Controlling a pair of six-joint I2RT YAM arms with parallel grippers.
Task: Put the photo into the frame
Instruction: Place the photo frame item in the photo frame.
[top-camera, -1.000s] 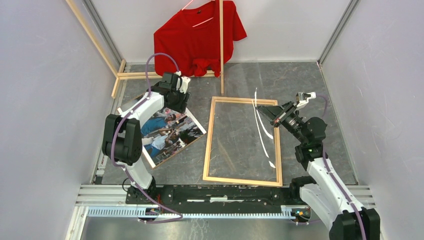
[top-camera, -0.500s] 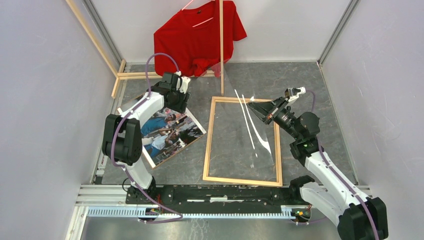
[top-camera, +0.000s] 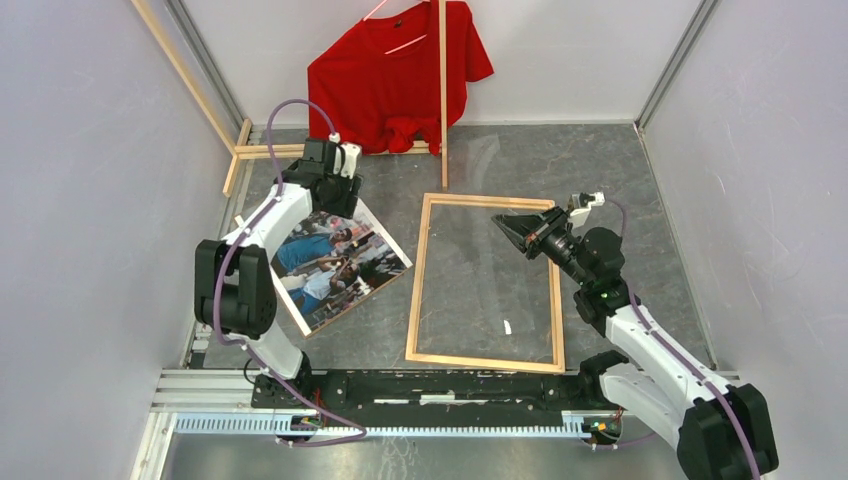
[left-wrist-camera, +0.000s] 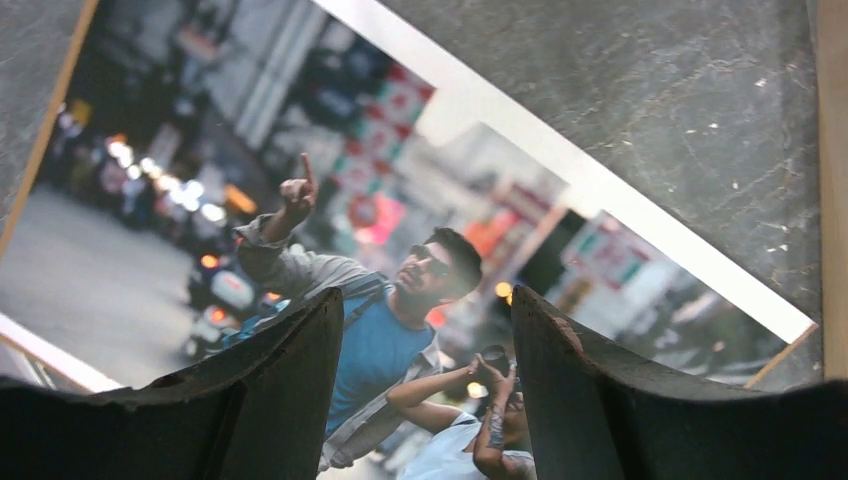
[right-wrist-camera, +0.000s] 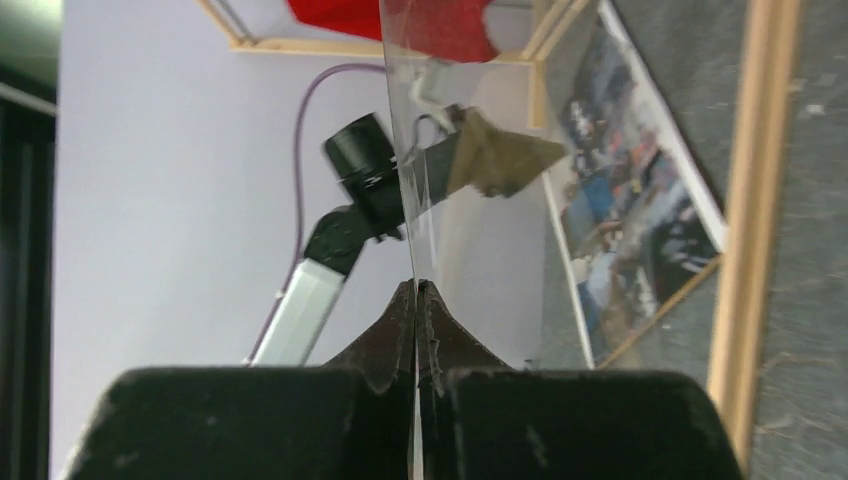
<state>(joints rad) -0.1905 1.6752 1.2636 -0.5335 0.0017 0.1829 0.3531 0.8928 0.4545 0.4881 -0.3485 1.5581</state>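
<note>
Photo (left-wrist-camera: 300, 150) lies face up on the surface directly beneath the left gripper (left-wrist-camera: 428, 300), whose jaws hang open and empty. The right gripper (right-wrist-camera: 417, 290), jaws closed on the clear pane (right-wrist-camera: 400, 150), holds it on edge, with the frame (top-camera: 415, 300) below. Advisable: keep the pane raised clear while the left jaws descend onto the white border nearest them.

The left arm reaches forward with its wrist bent down, and the left end effector (left-wrist-camera: 427, 300) points downward, fingers spread apart. The right arm leans inward, and the right end effector (right-wrist-camera: 416, 290) is pinched tight on a clear pane (right-wrist-camera: 400, 120).
</note>
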